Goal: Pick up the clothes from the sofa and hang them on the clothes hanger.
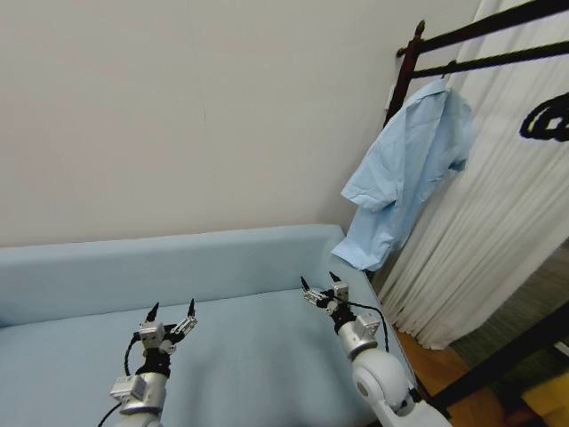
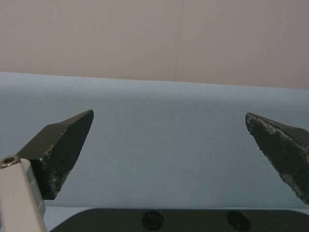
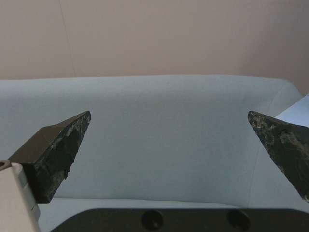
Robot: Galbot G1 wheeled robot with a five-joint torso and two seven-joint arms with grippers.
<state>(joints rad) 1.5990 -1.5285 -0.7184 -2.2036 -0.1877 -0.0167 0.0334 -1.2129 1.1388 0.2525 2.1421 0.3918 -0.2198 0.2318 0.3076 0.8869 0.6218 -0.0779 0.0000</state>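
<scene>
Nearest the head camera, the left gripper (image 1: 172, 307) is hovering over the seat of the pale blue sofa (image 1: 240, 356), its two dark fingers spread wide and holding nothing. Beside it, toward the sofa's right end, the right gripper (image 1: 317, 282) is hovering likewise, its fingers also standing well apart and empty. Both are pointing toward the backrest (image 1: 178, 258), which is showing between each pair of fingertips in the wrist views, with the bare wall (image 1: 178, 107) rising behind it. The light blue shirt (image 1: 404, 169) is hanging on the dark wooden clothes rack (image 1: 402, 84), up and to the right of the sofa's end, well apart from both grippers and closer to the right one. Its lower hem is drooping down near the right end of the backrest. A white curtain (image 1: 498, 231) is hanging just behind the rack.
</scene>
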